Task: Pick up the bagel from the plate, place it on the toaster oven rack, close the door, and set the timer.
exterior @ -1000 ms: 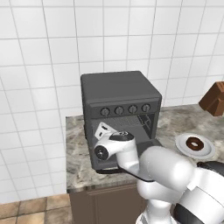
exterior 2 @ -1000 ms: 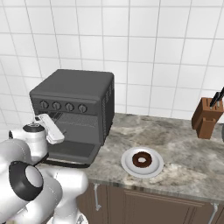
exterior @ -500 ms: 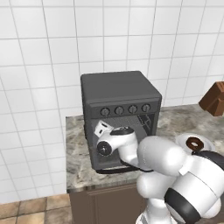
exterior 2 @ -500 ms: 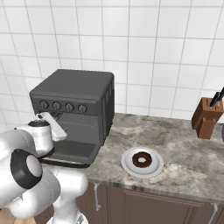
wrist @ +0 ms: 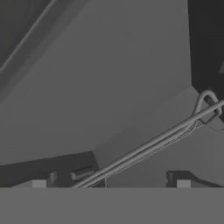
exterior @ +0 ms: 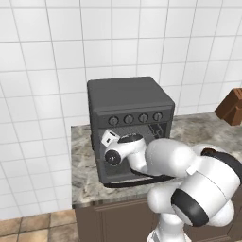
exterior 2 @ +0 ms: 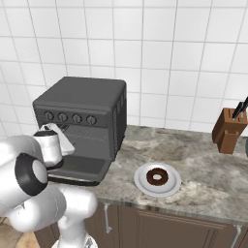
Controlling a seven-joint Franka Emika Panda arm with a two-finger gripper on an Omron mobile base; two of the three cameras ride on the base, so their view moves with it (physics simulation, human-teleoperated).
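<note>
The bagel lies in the middle of the plate, which sits on the stone counter to the right of the toaster oven, near the counter's front edge. The door of the oven is dropped open and lies roughly level in front of the cavity, its curved bar handle along the front edge. Four knobs run in a row above the opening.

The arm is bent in front of the oven, with the wrist at the mouth of the cavity above the open door. In the hand view the gripper looks into the grey interior; its two finger tips stand well apart at the bottom of the picture, with nothing between them. A thin metal bar of the rack crosses just ahead of them.

A wooden knife block stands at the far right of the counter, well apart from the plate.
</note>
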